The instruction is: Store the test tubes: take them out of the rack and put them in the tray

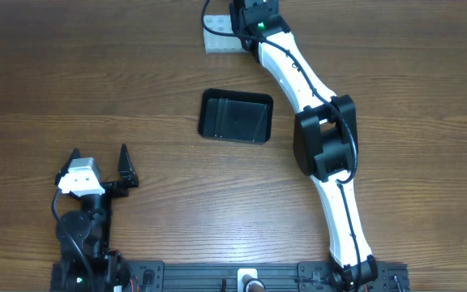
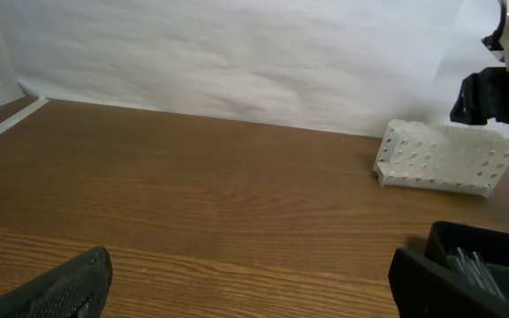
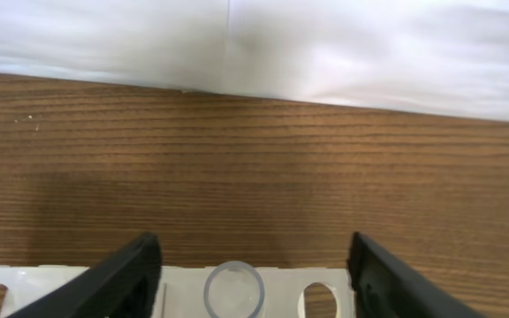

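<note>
A white perforated rack (image 1: 217,42) holds one clear test tube (image 3: 233,289) upright. Nearby, clear tubes (image 2: 468,262) lie in a black tray (image 1: 202,118).

surface: wooden table (image 1: 96,81) | on it: white rack (image 1: 216,40) at far edge | black tray (image 1: 203,118) mid-table

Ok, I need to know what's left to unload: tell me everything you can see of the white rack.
The rack is a white block, plastic by its look, pierced with rows of round holes on top and side. It stands upright on the wooden table at the far edge, beyond the black tray. One clear tube stands in a top hole, between the open fingers of the right pincer; neighbouring holes are empty.
</note>
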Tool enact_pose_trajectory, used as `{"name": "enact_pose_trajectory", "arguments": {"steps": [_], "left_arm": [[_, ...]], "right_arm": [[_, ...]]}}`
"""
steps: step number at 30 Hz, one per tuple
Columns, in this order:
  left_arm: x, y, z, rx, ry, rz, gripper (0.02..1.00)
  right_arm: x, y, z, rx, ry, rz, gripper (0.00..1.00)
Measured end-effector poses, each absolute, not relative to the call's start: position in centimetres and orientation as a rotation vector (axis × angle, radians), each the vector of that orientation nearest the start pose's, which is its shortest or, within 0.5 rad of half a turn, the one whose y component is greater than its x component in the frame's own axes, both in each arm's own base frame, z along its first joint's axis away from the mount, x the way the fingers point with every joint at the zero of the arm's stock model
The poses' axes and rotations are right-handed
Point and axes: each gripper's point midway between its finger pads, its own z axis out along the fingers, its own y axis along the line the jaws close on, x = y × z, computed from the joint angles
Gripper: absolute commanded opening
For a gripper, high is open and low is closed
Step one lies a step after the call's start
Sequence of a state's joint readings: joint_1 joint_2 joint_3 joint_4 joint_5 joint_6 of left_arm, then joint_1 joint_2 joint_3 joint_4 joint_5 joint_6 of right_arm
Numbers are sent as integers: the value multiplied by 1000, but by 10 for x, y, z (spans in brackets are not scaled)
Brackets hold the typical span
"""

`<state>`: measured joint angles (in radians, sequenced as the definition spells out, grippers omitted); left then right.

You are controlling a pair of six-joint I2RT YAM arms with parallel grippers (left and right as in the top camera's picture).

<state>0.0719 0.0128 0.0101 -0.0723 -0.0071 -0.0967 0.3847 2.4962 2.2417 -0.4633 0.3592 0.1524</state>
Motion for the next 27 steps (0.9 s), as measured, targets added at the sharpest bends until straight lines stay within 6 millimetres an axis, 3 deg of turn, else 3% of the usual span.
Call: {"name": "enact_pose_trajectory", "arguments": {"steps": [4, 8, 11, 16, 27], "left_arm": [[246, 19, 158, -144, 1640, -13, 998], [246, 19, 158, -144, 1639, -13, 998], [246, 19, 158, -144, 1639, -13, 998], [246, 19, 158, -144, 1639, -13, 998], [246, 19, 158, -144, 1639, -13, 998]], "right_arm": [[635, 192, 113, -81, 2238, -124, 498], [635, 192, 113, -82, 2238, -125, 279], [635, 192, 112, -83, 2238, -126, 180], [635, 192, 112, -79, 2238, -124, 121], [634, 191, 112, -80, 2242, -126, 119]]}}
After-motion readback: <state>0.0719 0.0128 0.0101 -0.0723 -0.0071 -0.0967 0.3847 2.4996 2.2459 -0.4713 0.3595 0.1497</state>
